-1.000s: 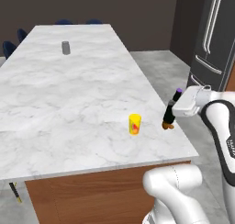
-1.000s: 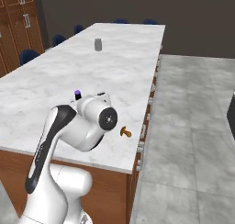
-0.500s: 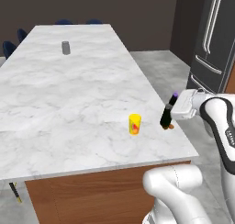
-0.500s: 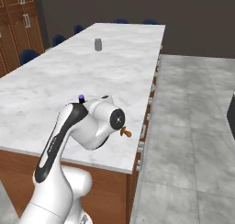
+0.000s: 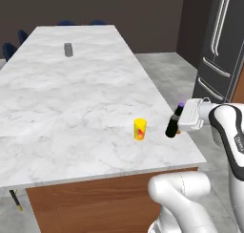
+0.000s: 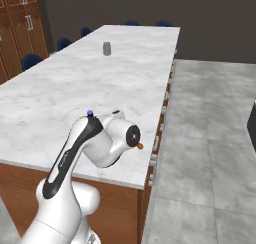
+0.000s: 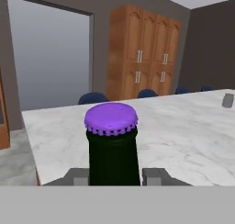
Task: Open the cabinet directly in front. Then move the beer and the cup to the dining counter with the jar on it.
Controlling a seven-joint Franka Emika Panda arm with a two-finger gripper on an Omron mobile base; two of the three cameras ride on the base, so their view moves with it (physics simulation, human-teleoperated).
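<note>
— Where's the beer?
— My tool is clamped on it, low over the tabletop, at the cup's three o'clock.
— Next?
— I'd judge: set it down and release.

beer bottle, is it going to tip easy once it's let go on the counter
Probably, yes: the beer is tall and slim on a narrow base, so a nudge could topple it. It looks like rigid glass, likely slick and breakable. It is held up near the dining counter edge, beside the cup.
</note>
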